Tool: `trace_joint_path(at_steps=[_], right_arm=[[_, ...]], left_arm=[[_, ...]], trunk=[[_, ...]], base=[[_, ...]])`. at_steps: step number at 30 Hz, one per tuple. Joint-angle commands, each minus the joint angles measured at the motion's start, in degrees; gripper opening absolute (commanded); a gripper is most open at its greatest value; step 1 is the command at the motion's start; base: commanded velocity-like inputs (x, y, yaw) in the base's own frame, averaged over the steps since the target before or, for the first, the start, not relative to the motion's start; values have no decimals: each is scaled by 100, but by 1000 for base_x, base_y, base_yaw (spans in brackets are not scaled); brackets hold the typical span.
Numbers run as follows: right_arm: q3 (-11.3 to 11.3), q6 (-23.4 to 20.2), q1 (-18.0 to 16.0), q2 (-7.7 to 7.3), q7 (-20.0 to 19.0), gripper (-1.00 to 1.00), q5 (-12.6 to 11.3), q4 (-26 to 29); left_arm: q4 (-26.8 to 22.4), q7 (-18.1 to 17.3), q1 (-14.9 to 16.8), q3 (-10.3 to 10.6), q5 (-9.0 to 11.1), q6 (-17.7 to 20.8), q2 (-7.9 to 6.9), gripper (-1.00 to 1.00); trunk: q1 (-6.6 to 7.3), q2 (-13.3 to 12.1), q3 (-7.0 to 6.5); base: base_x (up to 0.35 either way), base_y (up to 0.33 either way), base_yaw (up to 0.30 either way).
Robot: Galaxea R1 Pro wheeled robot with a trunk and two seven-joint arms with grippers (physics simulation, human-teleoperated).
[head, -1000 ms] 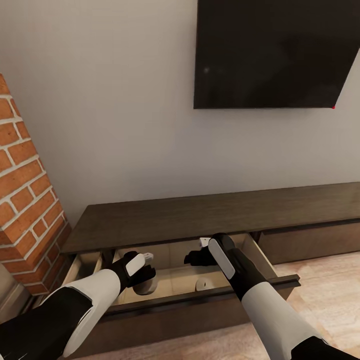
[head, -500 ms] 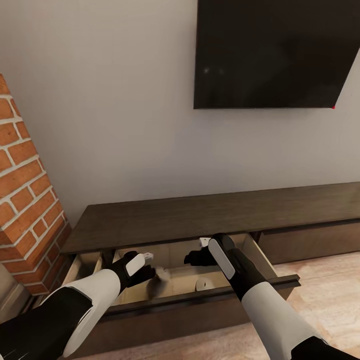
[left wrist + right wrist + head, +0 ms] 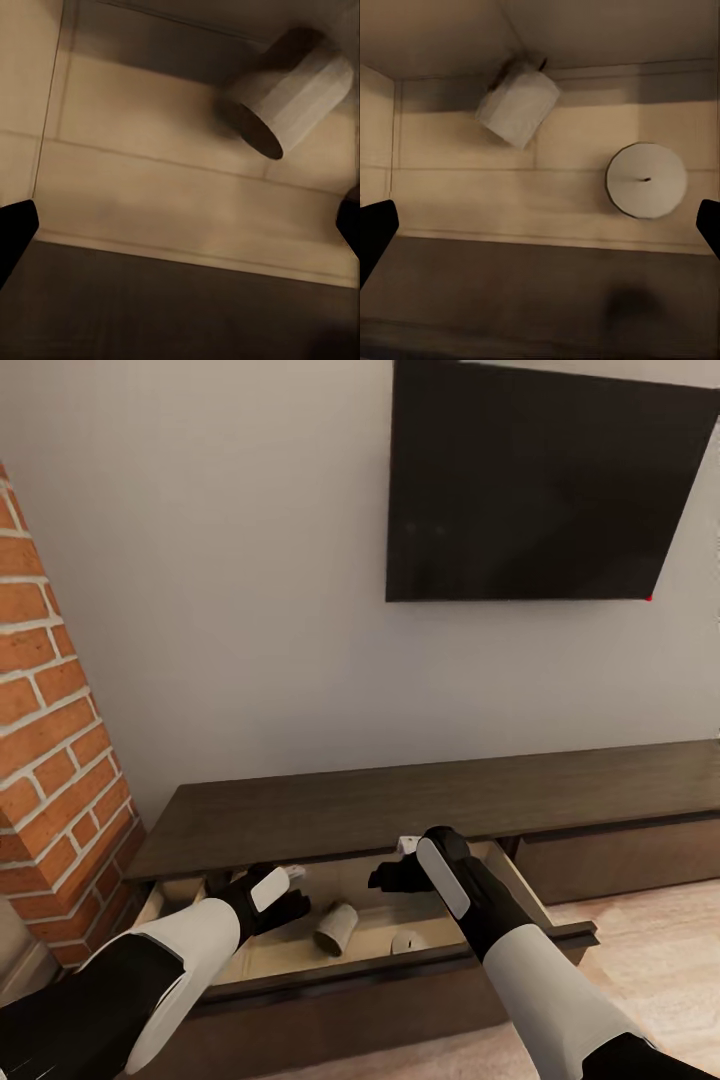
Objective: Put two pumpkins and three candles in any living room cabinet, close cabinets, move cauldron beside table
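The long dark brown cabinet (image 3: 450,800) stands against the wall with its left drawer (image 3: 350,967) pulled out. Inside on the pale bottom, one beige-grey candle (image 3: 337,927) (image 3: 289,94) (image 3: 517,105) lies on its side. A second candle (image 3: 405,941) (image 3: 646,180) stands upright to its right. My left gripper (image 3: 287,893) (image 3: 180,229) hovers open over the drawer's left part, just beside the fallen candle and holding nothing. Above the drawer's middle, my right gripper (image 3: 392,874) (image 3: 540,229) hangs open and empty too. Pumpkins, cauldron and table are out of view.
A red brick column (image 3: 50,760) rises at the left, close to the cabinet's end. A black TV (image 3: 530,480) hangs on the wall above. The neighbouring drawer front (image 3: 620,850) on the right is shut. Light wood floor (image 3: 650,960) lies at the right.
The candle that stood under my left gripper has dropped free and tipped onto its side in the drawer. The head camera has tilted up a little; both arms stay put.
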State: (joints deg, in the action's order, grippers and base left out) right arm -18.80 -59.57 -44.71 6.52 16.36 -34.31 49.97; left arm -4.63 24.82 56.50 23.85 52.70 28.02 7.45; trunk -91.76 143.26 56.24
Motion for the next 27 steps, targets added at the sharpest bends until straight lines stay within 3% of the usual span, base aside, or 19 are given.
trace_joint_path(at_steps=[1, 9, 11, 12, 16, 19, 23, 27], right_arm=[[-10, -8, -3, -2, 60, 100, -59, 4], [-7, 15, 21, -2, 59, 100, -30, 107], [-8, 21, 205, -2, 61, 100, -12, 532], [-4, 18, 451, -2, 76, 100, 8, 925], [-2, 34, 678, -2, 286, 100, 26, 1419], [-1, 63, 707, -2, 439, 100, 29, 1496], [-1, 99, 717, -2, 502, 100, 29, 1522], [-1, 103, 718, -2, 508, 100, 29, 1527]], left_arm=[[-12, 39, 1, 49, 62, 21, -3, 100], [-12, 32, 1, 45, 65, 16, -7, 100], [-12, 32, 1, 42, 63, 5, -7, 100], [-12, 16, 1, 41, 58, -62, -7, 100], [-12, -22, 1, 52, 54, -873, 0, 100], [-18, -63, 1, 62, 33, -1153, 11, 100], [-16, -660, 1, 67, 2, -1926, 13, 100], [-12, -913, 1, 71, -12, -2365, -14, 100]], trunk=[[3, 0, -17], [140, -242, -169], [184, -323, -205], [206, -363, -223], [294, -523, -295], [360, -643, -349], [448, -804, -420], [535, -964, -492]], base=[[0, 0, 0], [-220, 0, 0], [-337, 0, 0], [-341, 0, 0], [-342, 0, 0], [-343, 0, 0], [-343, 0, 0], [-343, 0, 0]])
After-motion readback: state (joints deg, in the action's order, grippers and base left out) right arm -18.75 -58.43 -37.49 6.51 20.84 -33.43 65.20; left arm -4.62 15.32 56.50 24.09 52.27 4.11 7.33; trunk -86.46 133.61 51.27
